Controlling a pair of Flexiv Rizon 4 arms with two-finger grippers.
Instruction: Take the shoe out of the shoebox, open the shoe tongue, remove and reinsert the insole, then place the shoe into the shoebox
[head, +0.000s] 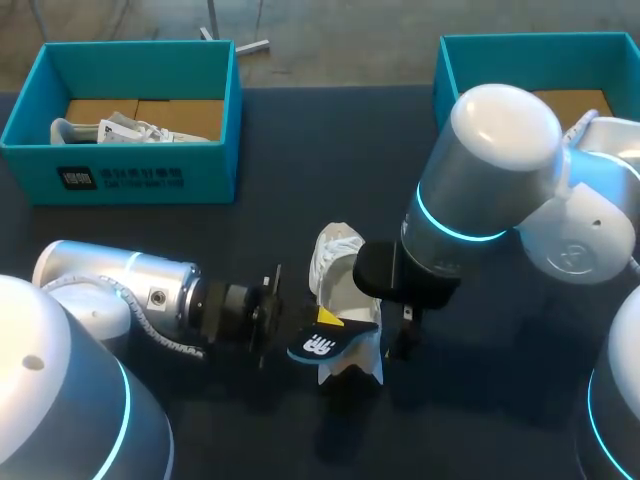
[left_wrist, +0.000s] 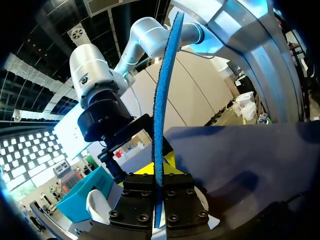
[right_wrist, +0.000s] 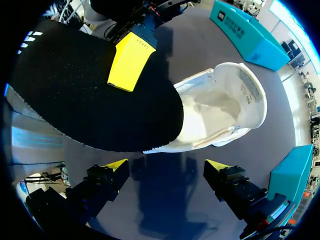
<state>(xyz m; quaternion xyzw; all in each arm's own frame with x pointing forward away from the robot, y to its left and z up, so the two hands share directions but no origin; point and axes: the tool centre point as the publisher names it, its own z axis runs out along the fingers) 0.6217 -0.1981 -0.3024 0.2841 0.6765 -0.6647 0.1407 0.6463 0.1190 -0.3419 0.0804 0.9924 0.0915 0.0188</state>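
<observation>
A white shoe (head: 338, 268) lies on the dark table (head: 300, 180) at its middle, opening upward. My left gripper (head: 322, 322) is shut on a dark insole (head: 320, 346) with a white logo, held over the shoe's near end. In the left wrist view the insole (left_wrist: 161, 120) stands edge-on, blue, clamped in that gripper (left_wrist: 157, 172). My right gripper (right_wrist: 167, 165) is open well above the table beside the shoe (right_wrist: 227, 102), nothing between its yellow tips. The black insole (right_wrist: 85, 100) overlaps the shoe's heel end, with a left finger (right_wrist: 129, 61) on it.
A teal shoebox (head: 130, 175) at the back left holds another white shoe (head: 120, 130). A second teal box (head: 470, 50) stands at the back right, partly hidden by my right arm (head: 500, 170). Bare table lies between the boxes.
</observation>
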